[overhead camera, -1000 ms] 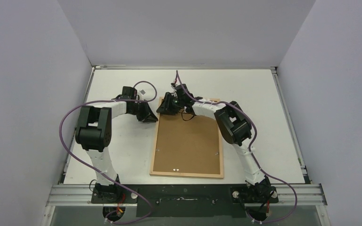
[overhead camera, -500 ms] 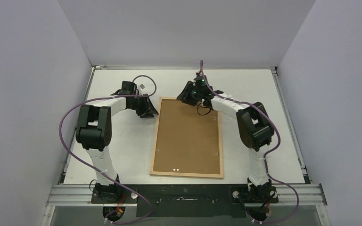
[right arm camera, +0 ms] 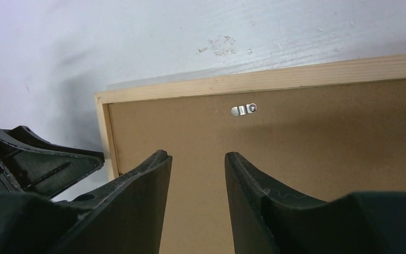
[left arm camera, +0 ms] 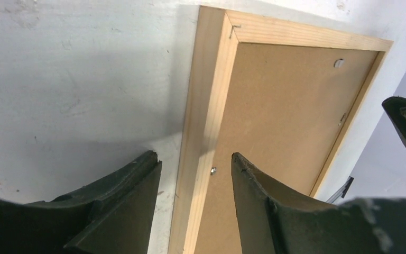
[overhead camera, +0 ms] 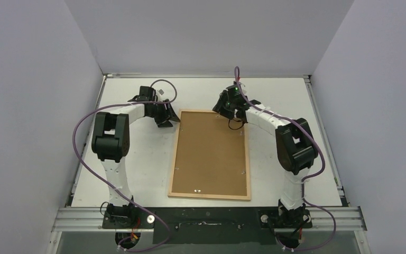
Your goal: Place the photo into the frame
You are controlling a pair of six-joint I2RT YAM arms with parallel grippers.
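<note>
Lying flat and back-side up on the white table (overhead camera: 137,174), the light-wood frame (overhead camera: 210,197) sat between the two arms with its long sides running away from their bases. A brown backing board (overhead camera: 211,153) filled its opening, and whether the photo lay underneath could not be told from any view. The left gripper (overhead camera: 170,117) was at the frame's far left corner. In the left wrist view its jaws (left arm camera: 195,159) stood apart with nothing pinched between them, one finger over bare table and the other over the board, the left rail of the frame showing in the gap. Whether the fingertips touched the wood could not be told. The right gripper (overhead camera: 223,112) was over the far short side of the frame, toward its right half. Its jaws (right arm camera: 196,156) were likewise spread and held nothing, with only board visible in the gap. A small metal hanger clip (right arm camera: 244,109) sat on the board just inside the far rail, beyond the right fingertips. The two grippers were near one another but apart, each showing at the edge of the other's wrist view.
</note>
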